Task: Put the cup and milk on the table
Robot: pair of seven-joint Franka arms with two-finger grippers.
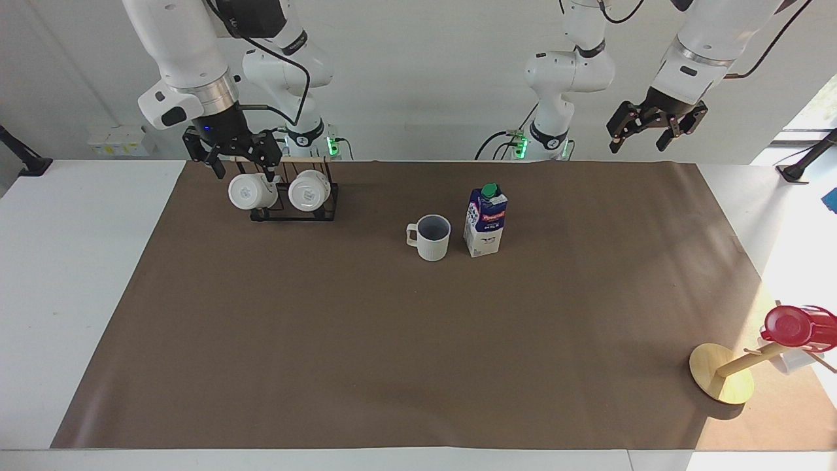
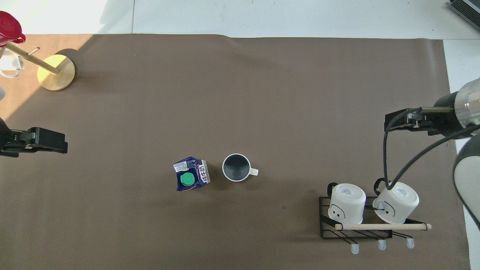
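Looking at the cup (image 1: 432, 237) and milk (image 1: 486, 222) standing side by side mid-table (image 1: 65, 275), I am judging the cup brittle, the carton soft, gripped low, while left gripper (image 1: 654, 128) and right gripper (image 1: 233, 154) are hanging open, empty

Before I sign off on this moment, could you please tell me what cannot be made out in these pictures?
- White mug on the wooden stand: cut off by the edge in the overhead view, half hidden by the red cup in the facing view.
- Milk label print: too small to read in either view.
- Left gripper, right gripper: the overhead view shows them side-on only.
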